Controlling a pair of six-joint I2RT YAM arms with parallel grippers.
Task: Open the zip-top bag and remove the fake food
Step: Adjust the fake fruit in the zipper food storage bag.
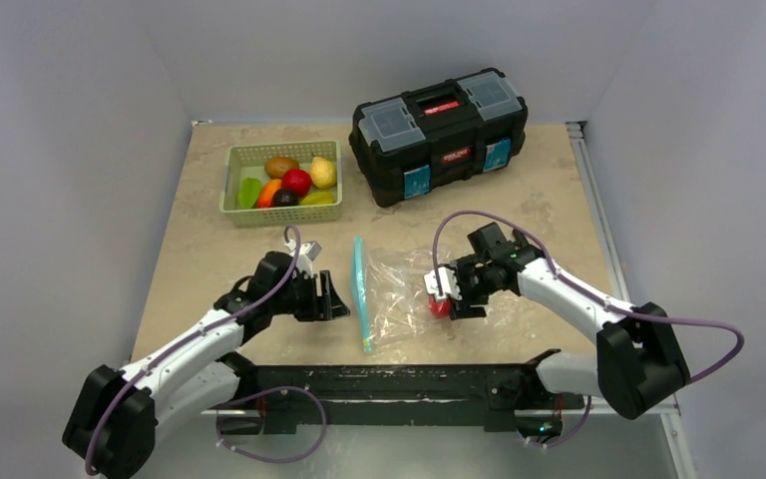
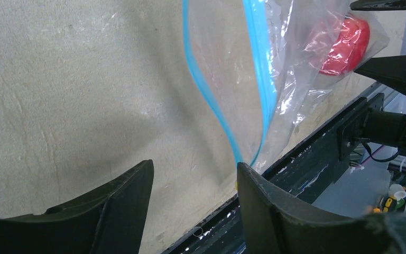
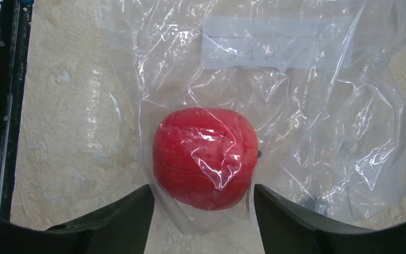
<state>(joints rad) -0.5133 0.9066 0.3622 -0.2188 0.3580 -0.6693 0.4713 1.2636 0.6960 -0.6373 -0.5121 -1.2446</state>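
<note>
The clear zip-top bag (image 1: 394, 291) lies flat on the table between my arms, its teal zip strip (image 1: 360, 291) on the left side and parted (image 2: 211, 95). One red fake fruit (image 3: 205, 157) sits inside the bag at its right corner (image 1: 441, 305). My right gripper (image 3: 200, 203) is open, its jaws either side of the fruit's near edge, over the bag (image 3: 296, 116). My left gripper (image 2: 194, 182) is open and empty just left of the zip strip's near end; in the top view it (image 1: 331, 297) sits beside the bag.
A green basket (image 1: 229, 195) at the back left holds several fake fruits and vegetables (image 1: 289, 182). A black toolbox (image 1: 439, 130) stands at the back middle. A black rail (image 1: 399, 384) runs along the table's near edge.
</note>
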